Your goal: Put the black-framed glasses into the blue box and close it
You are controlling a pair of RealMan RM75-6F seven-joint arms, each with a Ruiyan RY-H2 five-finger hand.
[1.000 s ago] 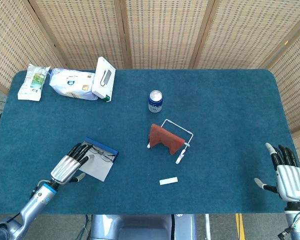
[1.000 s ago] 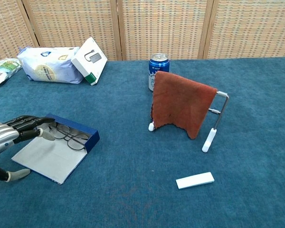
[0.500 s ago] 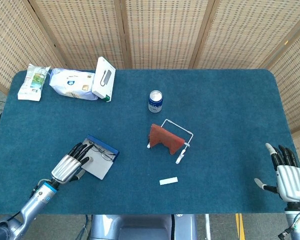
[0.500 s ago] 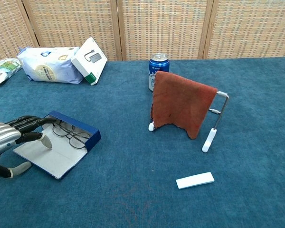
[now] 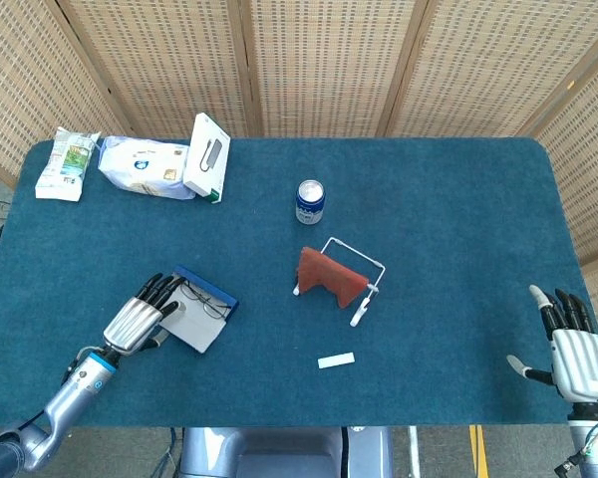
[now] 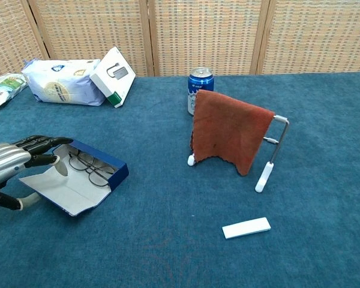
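Carpet-like teal felt covers the table (image 5: 458, 199), its nap matte and even. Near the front left lies the blue box (image 6: 99, 174), a shallow rectangular case with dark blue walls and a pale grey lining; its flat lid (image 6: 63, 186) is partly raised off the felt at the robot's side. Inside the tray rest the black-framed glasses (image 6: 87, 169), thin wire rims with round lenses, lying flat against the far wall. The left hand (image 6: 15, 165), ribbed silver metal across the back with black fingers, has its fingers curled over the lid's near-left edge and the thumb beneath, so it grips the lid. The right hand (image 5: 576, 354) hovers over the table's front right corner, well apart from everything, fingers straight and spread, holding nothing.

To the right of the box, at mid-table, a rust-red cloth (image 6: 228, 135) with a soft, suede-like surface drapes over a thin white wire rack (image 6: 271, 159) with rounded white feet. Just behind it stands a blue and white drink can (image 6: 199, 89), cylindrical with a shiny metal top. A small flat white bar (image 6: 246, 228) lies on the felt in front of the rack. At the far left corner sit a puffy plastic wipes pack (image 6: 57, 82), a white carton (image 6: 113, 76) leaning on it, and a smaller green-printed packet (image 5: 68, 164).
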